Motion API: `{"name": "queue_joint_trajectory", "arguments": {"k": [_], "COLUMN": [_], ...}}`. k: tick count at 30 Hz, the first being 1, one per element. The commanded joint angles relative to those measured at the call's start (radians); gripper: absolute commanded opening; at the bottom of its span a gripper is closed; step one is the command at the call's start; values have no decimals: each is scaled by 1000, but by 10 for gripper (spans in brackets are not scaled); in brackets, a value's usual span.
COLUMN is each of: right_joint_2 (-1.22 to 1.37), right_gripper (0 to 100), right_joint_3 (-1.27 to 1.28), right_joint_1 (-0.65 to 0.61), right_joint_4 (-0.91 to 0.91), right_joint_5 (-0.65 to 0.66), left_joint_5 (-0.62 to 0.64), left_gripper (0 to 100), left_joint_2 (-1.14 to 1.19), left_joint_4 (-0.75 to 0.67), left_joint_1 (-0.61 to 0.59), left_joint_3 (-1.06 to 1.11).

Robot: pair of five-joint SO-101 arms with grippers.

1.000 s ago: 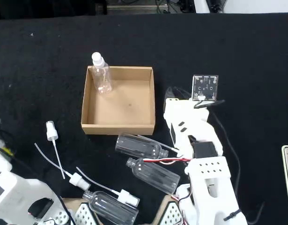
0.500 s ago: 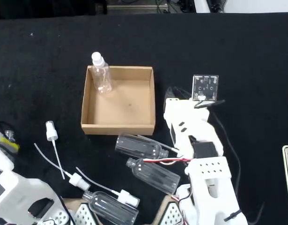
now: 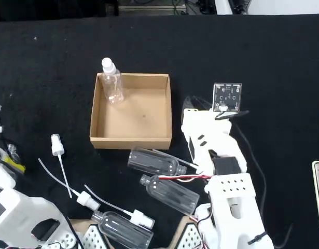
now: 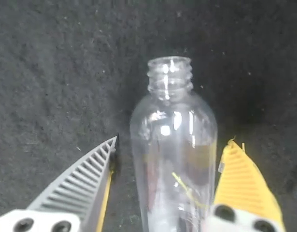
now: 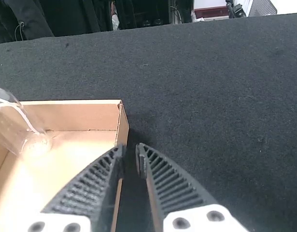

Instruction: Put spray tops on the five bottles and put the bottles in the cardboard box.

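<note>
Black table (image 3: 263, 52), left jaws open around uncapped bottle (image 4: 173, 140)

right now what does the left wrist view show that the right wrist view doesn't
Left wrist, not right wrist: an uncapped clear bottle at the left end effector. Right wrist, not left wrist: a corner of the cardboard box, a second bottle leaning inside it, and the right end effector, shut and empty, beside the box. Both: the black table cover.
</note>
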Motion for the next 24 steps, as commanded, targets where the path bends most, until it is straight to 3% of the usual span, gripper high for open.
{"name": "queue_joint_trajectory", "arguments": {"k": [1,4,9,17,20,24], "right_joint_2": [-18,-18,-18,-19,-19,-19], "right_gripper": [11,11,11,11,11,11], "right_joint_3": [-27,-27,-28,-35,-42,-44], "right_joint_1": [-14,-14,-14,-12,-12,-12], "right_joint_4": [-28,-28,-28,-20,-18,-18], "right_joint_5": [-3,-3,-3,-3,-5,-5], "left_joint_5": [-11,-11,0,336,413,612], "left_gripper": [310,295,37,36,37,39], "left_joint_2": [-21,-21,-21,-43,-115,-245], "left_joint_4": [-20,-20,32,68,68,55], "left_joint_1": [8,8,18,42,44,68], "left_joint_3": [-1,1,-18,-128,-105,-31]}}
